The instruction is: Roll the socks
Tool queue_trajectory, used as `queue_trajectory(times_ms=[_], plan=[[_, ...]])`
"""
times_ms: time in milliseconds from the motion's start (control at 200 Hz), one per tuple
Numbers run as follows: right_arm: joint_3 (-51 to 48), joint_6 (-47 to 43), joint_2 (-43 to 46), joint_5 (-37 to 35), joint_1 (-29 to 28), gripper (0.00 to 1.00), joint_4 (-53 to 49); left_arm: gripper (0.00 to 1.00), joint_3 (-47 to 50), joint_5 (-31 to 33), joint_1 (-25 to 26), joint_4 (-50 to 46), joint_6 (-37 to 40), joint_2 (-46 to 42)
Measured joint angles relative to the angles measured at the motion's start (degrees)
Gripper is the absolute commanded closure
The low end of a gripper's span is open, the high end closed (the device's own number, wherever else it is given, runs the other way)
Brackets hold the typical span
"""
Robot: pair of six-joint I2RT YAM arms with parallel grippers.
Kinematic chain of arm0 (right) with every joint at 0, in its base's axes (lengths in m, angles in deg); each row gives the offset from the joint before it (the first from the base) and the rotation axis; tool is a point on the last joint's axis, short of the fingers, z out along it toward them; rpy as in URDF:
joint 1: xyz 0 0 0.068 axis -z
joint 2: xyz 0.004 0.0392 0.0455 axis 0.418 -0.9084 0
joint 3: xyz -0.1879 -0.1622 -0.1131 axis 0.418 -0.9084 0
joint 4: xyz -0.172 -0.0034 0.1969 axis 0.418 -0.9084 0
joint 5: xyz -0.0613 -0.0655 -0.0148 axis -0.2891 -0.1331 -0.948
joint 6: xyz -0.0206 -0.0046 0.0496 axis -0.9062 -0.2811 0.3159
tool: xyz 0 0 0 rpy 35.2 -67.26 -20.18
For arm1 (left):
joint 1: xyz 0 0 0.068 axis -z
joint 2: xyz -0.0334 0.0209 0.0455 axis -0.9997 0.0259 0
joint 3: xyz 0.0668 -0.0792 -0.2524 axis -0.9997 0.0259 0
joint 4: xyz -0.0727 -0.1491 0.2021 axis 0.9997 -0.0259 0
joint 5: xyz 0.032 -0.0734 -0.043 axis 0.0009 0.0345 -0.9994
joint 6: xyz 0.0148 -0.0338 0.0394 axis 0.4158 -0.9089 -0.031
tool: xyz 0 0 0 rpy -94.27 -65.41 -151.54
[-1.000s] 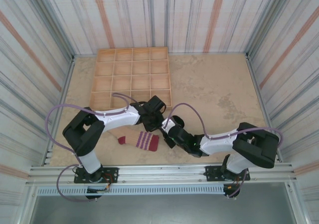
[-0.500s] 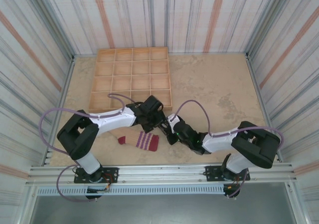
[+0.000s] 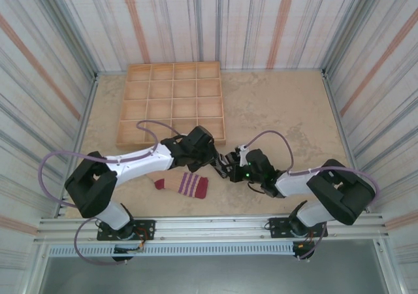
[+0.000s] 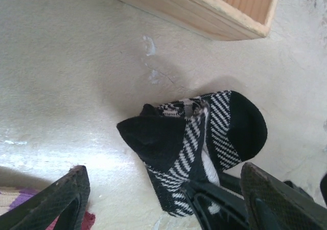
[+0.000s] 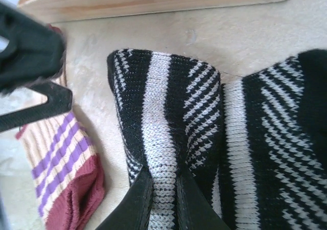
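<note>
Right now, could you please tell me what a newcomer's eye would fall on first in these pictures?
The black fabric sock with grey-white stripes stands out most, bunched up mid-scene and pinched in the shut right end effector, with the open left end effector hovering beside it. Next come the beige fabric sock with dark red toe, cuff and purple-white stripes, lying flat to its left, and the wooden grid tray behind.

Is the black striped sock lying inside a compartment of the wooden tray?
No, the black striped sock is outside the wooden tray, on the table near the tray's corner.
</note>
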Motion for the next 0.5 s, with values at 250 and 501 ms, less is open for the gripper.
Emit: queue_trajectory(times_ms=[250,501], plan=[[0.61,5.01,-6.32,14.56,8.48,1.00,4.52,0.36,0.42,0.00,1.57,4.15,0.17,1.05],[0.46,8.20,-6.25,18.80,12.31,1.00,3.08,0.40,2.40,-1.27,2.19,8.70,-0.46,3.76]])
